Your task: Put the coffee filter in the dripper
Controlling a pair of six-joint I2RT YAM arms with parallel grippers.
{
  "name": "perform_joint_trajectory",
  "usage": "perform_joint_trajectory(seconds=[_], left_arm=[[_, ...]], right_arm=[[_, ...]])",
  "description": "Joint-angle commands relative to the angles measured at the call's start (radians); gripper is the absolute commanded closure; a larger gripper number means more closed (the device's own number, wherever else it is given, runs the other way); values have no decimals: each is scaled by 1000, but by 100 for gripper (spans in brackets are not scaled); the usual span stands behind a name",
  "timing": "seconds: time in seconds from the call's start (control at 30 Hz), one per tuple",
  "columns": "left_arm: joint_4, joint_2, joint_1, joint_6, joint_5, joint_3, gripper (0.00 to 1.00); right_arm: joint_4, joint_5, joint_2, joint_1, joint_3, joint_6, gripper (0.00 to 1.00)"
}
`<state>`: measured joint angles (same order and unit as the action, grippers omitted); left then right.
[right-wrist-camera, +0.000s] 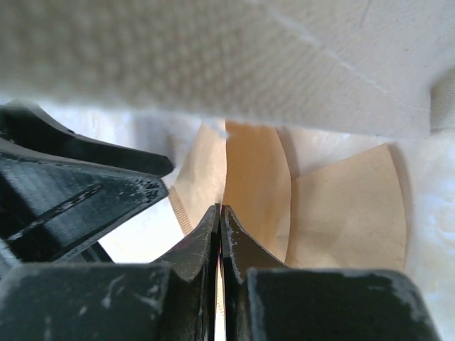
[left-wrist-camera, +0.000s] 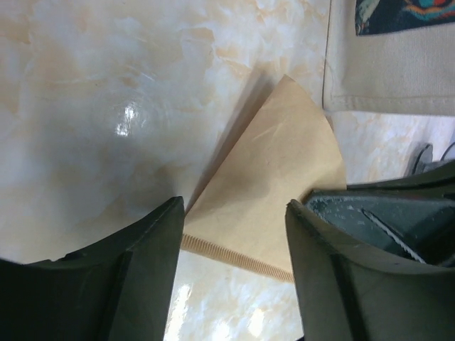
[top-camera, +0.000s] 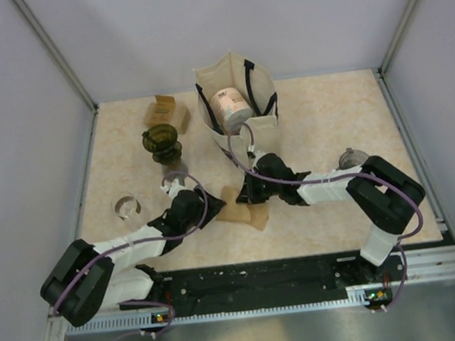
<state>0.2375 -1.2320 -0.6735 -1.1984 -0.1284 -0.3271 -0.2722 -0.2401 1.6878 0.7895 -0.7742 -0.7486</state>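
Note:
Brown paper coffee filters [top-camera: 244, 211] lie on the table in front of the arms. My right gripper [top-camera: 250, 192] is shut on the edge of one coffee filter [right-wrist-camera: 256, 177], with a thin paper layer pinched between its jaws [right-wrist-camera: 220, 209]; a second filter [right-wrist-camera: 348, 213] lies beside it. My left gripper [top-camera: 210, 213] is open, and the filter's wide ribbed edge [left-wrist-camera: 270, 185] sits just ahead between its fingers [left-wrist-camera: 234, 213]. The dark green dripper [top-camera: 162, 142] stands upright at the back left, apart from both grippers.
A cream tote bag [top-camera: 236, 96] holding a round tin stands right behind the filters and fills the top of the right wrist view [right-wrist-camera: 213, 64]. A brown box [top-camera: 164, 112] sits behind the dripper. A clear glass ring [top-camera: 125, 206] lies at the left, a clear glass vessel [top-camera: 348, 158] at the right.

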Motion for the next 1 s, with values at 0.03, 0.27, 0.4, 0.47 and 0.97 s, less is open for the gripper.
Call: perform_joint_trajectory(seconds=[0.03, 0.27, 0.4, 0.47, 0.97], left_arm=[[-99, 117, -5, 36, 12, -30, 30], [-293, 363, -5, 156, 67, -119, 18], [-433, 463, -5, 258, 101, -217, 11], [-486, 483, -5, 302, 124, -257, 10], [-627, 292, -6, 609, 688, -510, 5]], right_arm=[[53, 10, -95, 31, -34, 191, 100], [269, -85, -400, 53, -4, 741, 100], [390, -151, -554, 56, 47, 1003, 100], [398, -241, -631, 56, 82, 1101, 100], [1056, -518, -541, 70, -249, 1951, 100]])
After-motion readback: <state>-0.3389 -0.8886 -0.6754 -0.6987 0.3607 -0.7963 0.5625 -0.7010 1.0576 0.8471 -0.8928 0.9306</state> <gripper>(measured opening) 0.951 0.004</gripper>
